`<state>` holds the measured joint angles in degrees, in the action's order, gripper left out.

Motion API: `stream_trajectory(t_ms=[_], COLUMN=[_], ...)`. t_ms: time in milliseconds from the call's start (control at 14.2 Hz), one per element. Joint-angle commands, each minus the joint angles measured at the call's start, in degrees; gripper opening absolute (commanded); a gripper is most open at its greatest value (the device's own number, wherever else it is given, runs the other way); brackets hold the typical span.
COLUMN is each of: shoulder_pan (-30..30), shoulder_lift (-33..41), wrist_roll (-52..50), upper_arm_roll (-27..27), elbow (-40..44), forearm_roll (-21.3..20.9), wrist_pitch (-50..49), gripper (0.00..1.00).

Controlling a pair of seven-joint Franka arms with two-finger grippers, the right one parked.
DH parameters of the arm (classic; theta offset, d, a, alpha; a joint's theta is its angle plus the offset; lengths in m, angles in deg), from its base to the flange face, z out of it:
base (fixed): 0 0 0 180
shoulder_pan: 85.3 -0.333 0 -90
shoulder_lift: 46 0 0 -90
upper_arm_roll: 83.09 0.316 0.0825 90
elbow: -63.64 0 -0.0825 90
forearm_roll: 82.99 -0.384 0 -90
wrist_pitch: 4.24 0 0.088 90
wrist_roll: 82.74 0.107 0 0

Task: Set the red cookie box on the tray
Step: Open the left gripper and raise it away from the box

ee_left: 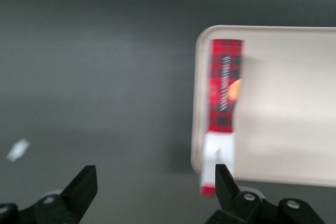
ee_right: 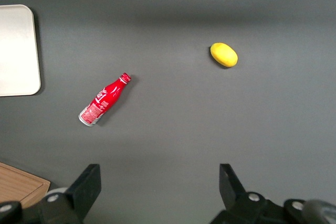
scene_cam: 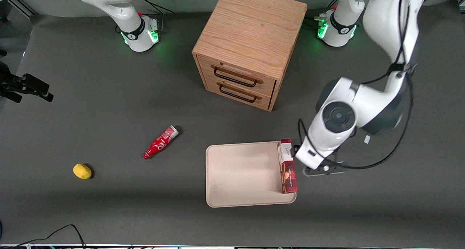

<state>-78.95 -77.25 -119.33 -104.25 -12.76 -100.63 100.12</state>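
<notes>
One red cookie box (scene_cam: 287, 166) on tray (scene_cam: 239, 176), hand (ee_left: 152, 187) spread

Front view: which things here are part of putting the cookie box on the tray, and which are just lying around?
Part of the job:
- red cookie box, standing on edge along the tray's rim
- tray
- end effector, open, empty, beside the tray

Just lying around:
- red bottle
- lemon
- wooden drawer cabinet

One box (scene_cam: 287, 166), tray (scene_cam: 239, 174), bottle (scene_cam: 160, 142), lemon (scene_cam: 82, 171), cabinet (scene_cam: 247, 45).
</notes>
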Motion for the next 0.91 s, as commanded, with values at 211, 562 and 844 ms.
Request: stream_trajectory(t_ms=[211, 562, 844], shoulder_pan=[-3.7, -3.6, -3.2], shoulder_lift=[19.4, 36.2, 46.4], wrist_roll=[15.7, 34.3, 37.2], upper_arm_roll=[8.1, 21.0, 24.8], elbow=[-2.5, -14.4, -25.9], forearm_roll=[13.6, 19.2, 19.2], wrist_pitch=[-18.0, -25.8, -23.5], gripper=[1.0, 1.0, 1.0])
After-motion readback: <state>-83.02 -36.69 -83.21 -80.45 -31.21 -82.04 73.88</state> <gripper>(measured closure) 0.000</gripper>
